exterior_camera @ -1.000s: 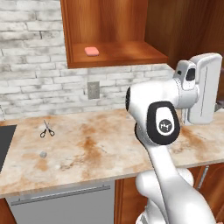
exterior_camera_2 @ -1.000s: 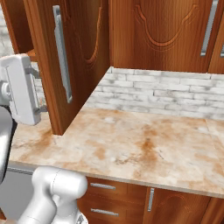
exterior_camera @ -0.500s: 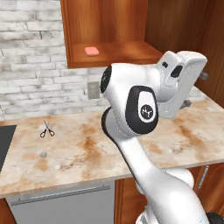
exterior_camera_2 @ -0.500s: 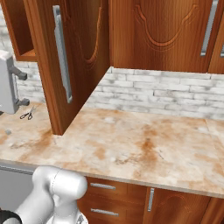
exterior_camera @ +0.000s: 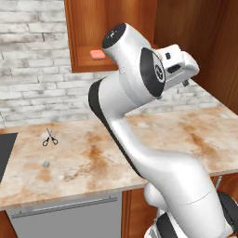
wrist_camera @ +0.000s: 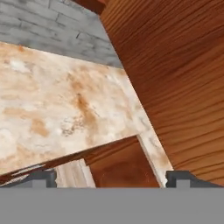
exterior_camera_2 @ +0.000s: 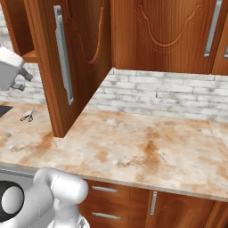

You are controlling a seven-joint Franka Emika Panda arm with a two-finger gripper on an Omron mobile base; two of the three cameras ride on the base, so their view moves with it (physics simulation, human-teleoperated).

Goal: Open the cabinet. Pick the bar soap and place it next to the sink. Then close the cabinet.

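Claw (wrist_camera: 111, 177) wide open, holding nothing – pointed down at the bench (wrist_camera: 52, 100) edge beside the swung-out cabinet (exterior_camera: 111, 32) door. Bar soap (exterior_camera: 97, 54) sits on the cabinet shelf – up and well left of the claw, apart from it.

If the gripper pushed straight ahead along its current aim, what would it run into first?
Probably the countertop near its front edge, close beside the open cabinet door; depth is hard to judge. The gripper is open and empty.
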